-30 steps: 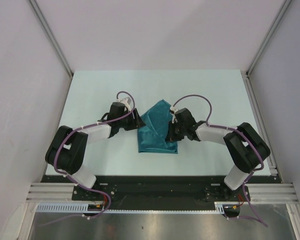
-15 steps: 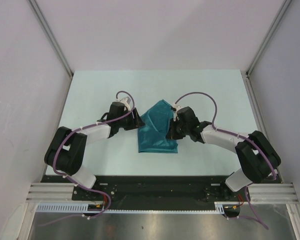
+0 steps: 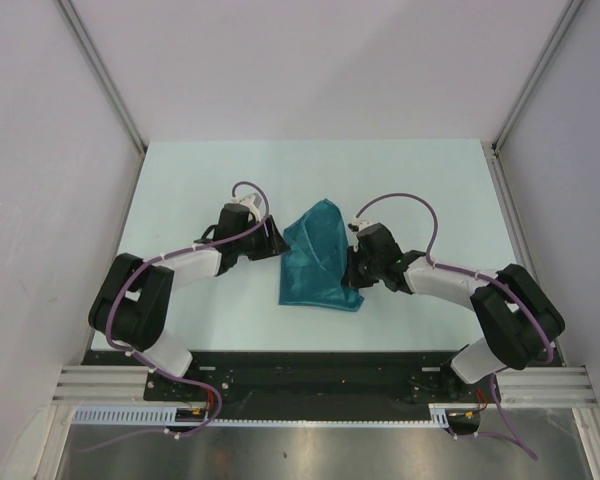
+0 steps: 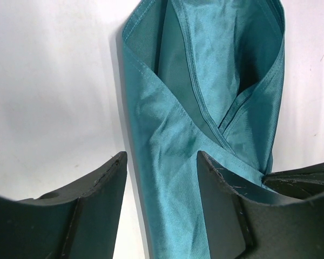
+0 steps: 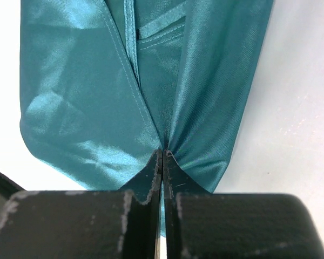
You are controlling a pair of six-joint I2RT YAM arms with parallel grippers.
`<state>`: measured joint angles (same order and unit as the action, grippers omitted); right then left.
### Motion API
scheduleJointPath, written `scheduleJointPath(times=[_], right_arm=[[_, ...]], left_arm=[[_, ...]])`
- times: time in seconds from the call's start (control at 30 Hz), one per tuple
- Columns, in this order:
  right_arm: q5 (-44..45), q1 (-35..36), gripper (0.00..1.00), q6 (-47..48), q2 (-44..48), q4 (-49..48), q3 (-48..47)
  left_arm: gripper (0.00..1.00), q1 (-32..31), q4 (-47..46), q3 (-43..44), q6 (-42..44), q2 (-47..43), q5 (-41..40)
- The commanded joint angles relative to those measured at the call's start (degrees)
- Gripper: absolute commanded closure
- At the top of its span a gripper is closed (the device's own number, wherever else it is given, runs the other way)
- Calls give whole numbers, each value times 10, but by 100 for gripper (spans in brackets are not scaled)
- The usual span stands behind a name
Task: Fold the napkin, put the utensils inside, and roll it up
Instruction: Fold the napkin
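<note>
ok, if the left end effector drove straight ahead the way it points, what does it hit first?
The teal, shiny cloth napkin. Its folded edge lies between the open fingers of the left end effector, so it would likely meet fabric first. Its height above the cloth is unclear.

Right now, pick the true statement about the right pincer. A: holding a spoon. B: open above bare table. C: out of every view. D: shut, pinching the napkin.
D: the right wrist view shows the right pincer closed tight with a pleat of the napkin caught between its tips.
</note>
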<state>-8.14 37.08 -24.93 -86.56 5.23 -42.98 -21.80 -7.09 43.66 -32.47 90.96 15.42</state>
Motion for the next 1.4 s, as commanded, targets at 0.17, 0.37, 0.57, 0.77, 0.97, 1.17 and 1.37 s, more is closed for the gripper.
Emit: scheduleJointPath(times=[0.17,0.37,0.57,0.77,0.97,1.17,1.37], right_arm=[[8,4,100,17,-18,-28,-32],[3,4,100,23,-39,-33,-45],[-1,4,96,23,-47,-37,-59],[-12,5,45,14,-1,-8,-76],[8,4,25,-13,61,62,-59],[-3,-13,26,-70,95,94,3],[-56,-46,28,-104,111,51,69]], left_arm=[[41,-6,-11,1,-1,-20,5],[41,-6,-11,-23,-8,-34,8],[40,-7,-24,-78,-24,-65,18],[38,-15,-38,-135,-50,-102,33],[38,-18,-40,-177,-65,-149,40],[38,-23,-51,-199,-78,-170,62],[38,-24,-85,-219,-102,-158,83]])
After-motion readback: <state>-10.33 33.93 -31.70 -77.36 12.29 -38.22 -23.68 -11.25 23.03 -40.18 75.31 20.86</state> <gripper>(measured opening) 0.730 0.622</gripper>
